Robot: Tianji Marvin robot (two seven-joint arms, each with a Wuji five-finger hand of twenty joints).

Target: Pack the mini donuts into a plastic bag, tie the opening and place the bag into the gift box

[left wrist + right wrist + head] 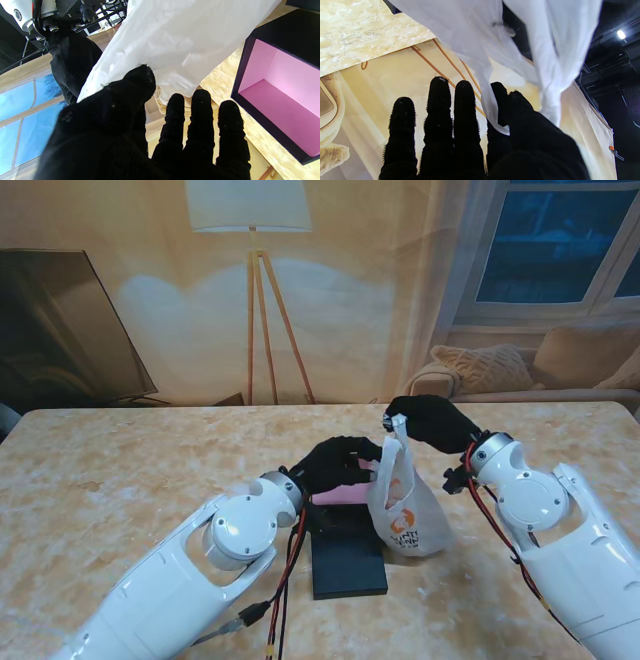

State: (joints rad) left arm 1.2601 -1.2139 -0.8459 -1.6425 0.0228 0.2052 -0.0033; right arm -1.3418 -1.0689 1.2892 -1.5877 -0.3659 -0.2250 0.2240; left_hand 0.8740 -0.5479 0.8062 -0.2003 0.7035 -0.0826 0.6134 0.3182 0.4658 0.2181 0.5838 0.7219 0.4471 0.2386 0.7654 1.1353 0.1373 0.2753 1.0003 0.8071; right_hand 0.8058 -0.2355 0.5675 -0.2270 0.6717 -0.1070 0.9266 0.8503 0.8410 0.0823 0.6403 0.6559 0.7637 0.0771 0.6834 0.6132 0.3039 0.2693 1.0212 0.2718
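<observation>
My left hand (335, 464) at middle of bench (120, 470), fingers spread, thumb touching bag side, gripping nothing. Gift box (277, 92) just beside it, open, pink inside. Plastic bag (405, 510) right of box: thin, soft, slippery film, bottom-heavy with contents; best held at gathered neck. My right hand (430, 420) raised above bench, pinching neck, bag hanging beneath.

We see a beige marbled table (120, 470). On it near the middle sits a black gift box (335, 502) with a pink inside; its black lid (348, 565) lies flat just nearer to us. A white bag's (408, 518) bottom looks to rest beside them.
</observation>
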